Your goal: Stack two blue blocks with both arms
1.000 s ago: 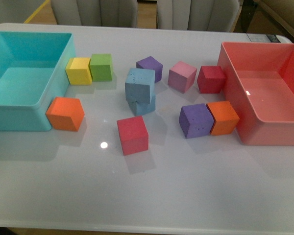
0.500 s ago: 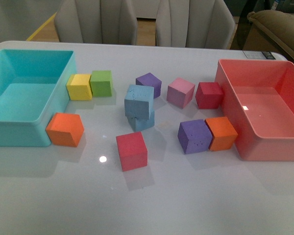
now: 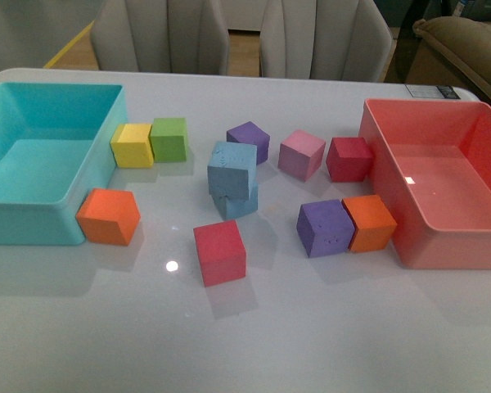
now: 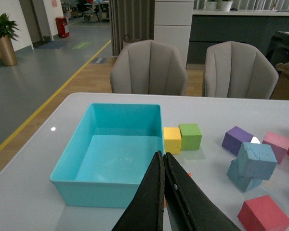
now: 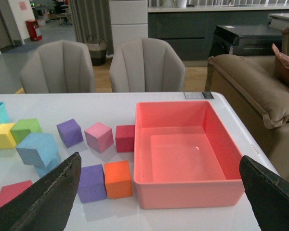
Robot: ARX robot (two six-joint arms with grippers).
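- White tabletop [image 3: 270,344] fills our front view, with grey chairs [image 3: 159,33] beyond its far edge, a turquoise bin [image 3: 33,213] at the left and a pink bin [image 3: 442,246] at the right.
- Near the middle of the table we see the two blue blocks: the upper blue block [image 3: 232,168] sits on the lower blue block [image 3: 237,201], twisted and overhanging it, not squarely aligned.
- We judge the stack made, so little is left beyond keeping clear.
- Neither arm shows in the front view.
- Our left gripper [image 4: 164,166] hangs over the table's near left with its fingers pressed together, holding nothing.
- Our right gripper [image 5: 159,173] has its fingers spread wide, empty, well back from the stack.
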